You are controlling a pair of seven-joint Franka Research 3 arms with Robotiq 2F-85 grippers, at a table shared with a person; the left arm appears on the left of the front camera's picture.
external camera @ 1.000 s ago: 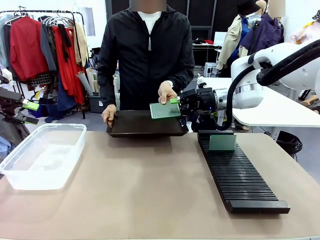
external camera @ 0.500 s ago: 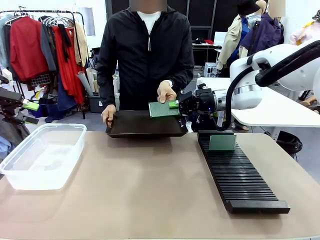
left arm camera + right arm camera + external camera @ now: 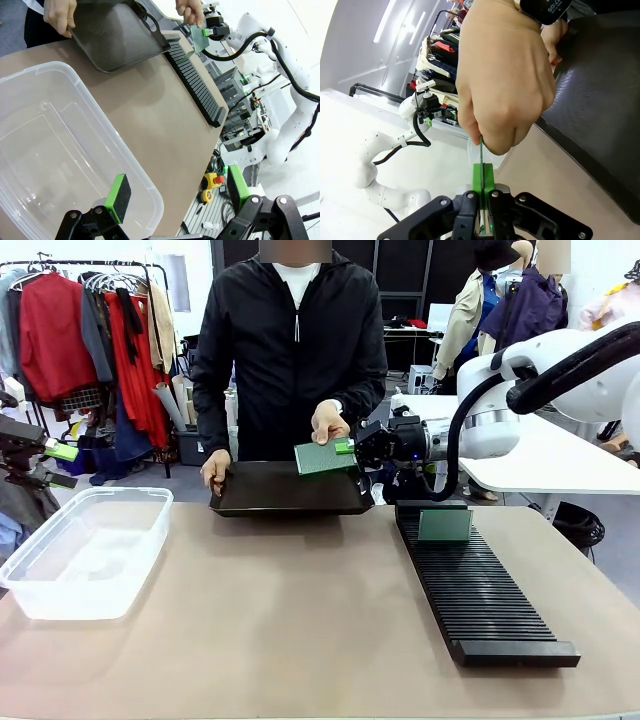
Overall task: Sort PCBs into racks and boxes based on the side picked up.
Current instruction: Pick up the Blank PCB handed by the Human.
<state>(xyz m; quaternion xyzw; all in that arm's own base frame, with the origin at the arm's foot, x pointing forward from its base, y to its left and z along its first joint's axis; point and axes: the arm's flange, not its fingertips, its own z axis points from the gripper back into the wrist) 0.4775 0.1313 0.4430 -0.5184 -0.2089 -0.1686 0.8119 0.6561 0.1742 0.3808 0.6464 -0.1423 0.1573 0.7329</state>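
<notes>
A person's hand (image 3: 328, 423) holds a green PCB (image 3: 318, 458) over a dark tray (image 3: 285, 490). My right gripper (image 3: 347, 447) is shut on that board's right edge, so the hand and the gripper both grip it. The right wrist view shows the PCB (image 3: 481, 150) edge-on between the green pads (image 3: 477, 177), under the hand (image 3: 505, 85). Another PCB (image 3: 445, 525) stands in the far end of the black rack (image 3: 480, 595). The clear box (image 3: 85, 550) sits at the left. My left gripper (image 3: 177, 195) hangs open above the box (image 3: 50, 150); it also shows at the left edge (image 3: 55, 452).
The person's other hand (image 3: 216, 472) holds the tray's left end at the far table edge. Bare tabletop (image 3: 290, 610) lies between box and rack. A clothes rail (image 3: 90, 330) and another white table (image 3: 560, 460) stand behind.
My right gripper, the held PCB and the person's hand have shifted slightly left together. The tray has also edged left. The left arm is still.
</notes>
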